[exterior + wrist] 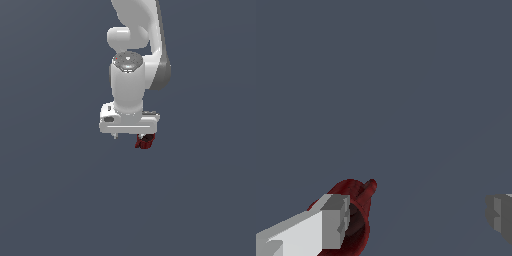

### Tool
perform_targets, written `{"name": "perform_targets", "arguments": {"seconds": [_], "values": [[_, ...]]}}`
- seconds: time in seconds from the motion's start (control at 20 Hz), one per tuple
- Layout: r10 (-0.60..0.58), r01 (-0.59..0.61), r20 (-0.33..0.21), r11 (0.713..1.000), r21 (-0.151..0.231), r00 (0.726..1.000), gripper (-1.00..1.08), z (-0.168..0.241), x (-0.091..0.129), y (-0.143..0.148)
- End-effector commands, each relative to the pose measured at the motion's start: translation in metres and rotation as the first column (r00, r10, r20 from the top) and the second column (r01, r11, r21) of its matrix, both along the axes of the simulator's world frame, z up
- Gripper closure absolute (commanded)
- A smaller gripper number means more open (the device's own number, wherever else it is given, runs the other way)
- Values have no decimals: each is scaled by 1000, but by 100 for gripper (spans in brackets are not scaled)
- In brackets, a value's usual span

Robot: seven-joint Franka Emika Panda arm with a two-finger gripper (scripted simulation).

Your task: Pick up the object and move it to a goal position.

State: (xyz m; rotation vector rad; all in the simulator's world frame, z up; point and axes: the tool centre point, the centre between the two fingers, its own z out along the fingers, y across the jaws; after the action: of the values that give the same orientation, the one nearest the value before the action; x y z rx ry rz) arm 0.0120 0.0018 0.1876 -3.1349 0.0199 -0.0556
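Note:
The object (145, 141) is a small dark red chunky item with blackish parts, just below the white robot hand on the exterior view's right side. In the wrist view the object (359, 199) sits right against one light finger (331, 222), partly hidden behind it. The other finger (500, 215) stands far off across a wide gap, with part of the object jutting into it. My gripper (131, 136) (417, 215) is open and empty. I cannot tell whether the object touches the finger or only lies beside it.
A plain dark grey-blue surface (60, 200) fills both views. The white arm (132, 45) rises above the hand toward the top of the exterior view. No other objects or goal marker show.

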Motion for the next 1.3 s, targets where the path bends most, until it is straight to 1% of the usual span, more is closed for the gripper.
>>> {"name": "perform_targets", "arguments": {"seconds": [0.0,0.35,0.7,1.0,1.15,1.25], "values": [[0,0,0,1000,0,1000,-60,0,0,0],[6,-6,-9,1000,11,1000,-60,-7,-3,4],[34,-34,-8,999,6,999,-60,-10,-4,5],[129,-129,-7,992,-7,992,-60,-20,-10,10],[200,-200,-7,980,-16,980,-60,-28,-14,14],[257,-257,-7,966,-22,966,-60,-34,-18,18]]}}
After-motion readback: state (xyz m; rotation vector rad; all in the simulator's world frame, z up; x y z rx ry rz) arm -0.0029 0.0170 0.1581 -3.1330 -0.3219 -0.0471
